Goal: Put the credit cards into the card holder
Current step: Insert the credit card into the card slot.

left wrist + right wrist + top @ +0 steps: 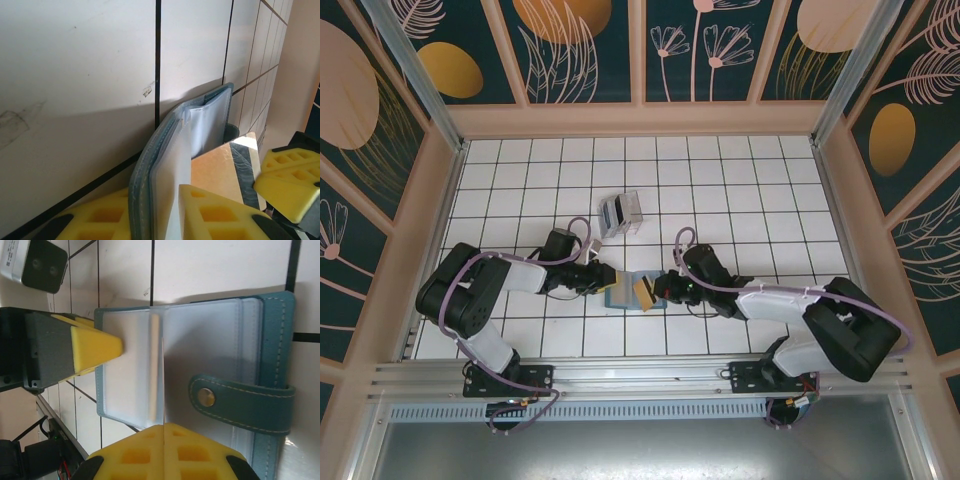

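The teal card holder [623, 297] lies open on the white tiles between my two grippers, its snap strap [240, 400] folded across the clear sleeves. My left gripper [152, 194] pinches the holder's left flap [150, 165], one finger under the cover and one on the sleeve [95, 347]. My right gripper [164, 427] is shut on one credit card [217, 172]. It holds the card on edge over the open sleeves, and the card looks tan with a dark stripe [645, 291]. The other credit cards [620, 213] lie in a grey cluster farther back.
Patterned walls close in the tiled floor [740, 190] on three sides. A metal rail [640, 372] runs along the near edge by the arm bases. Both forearms lie low across the front rows of tiles.
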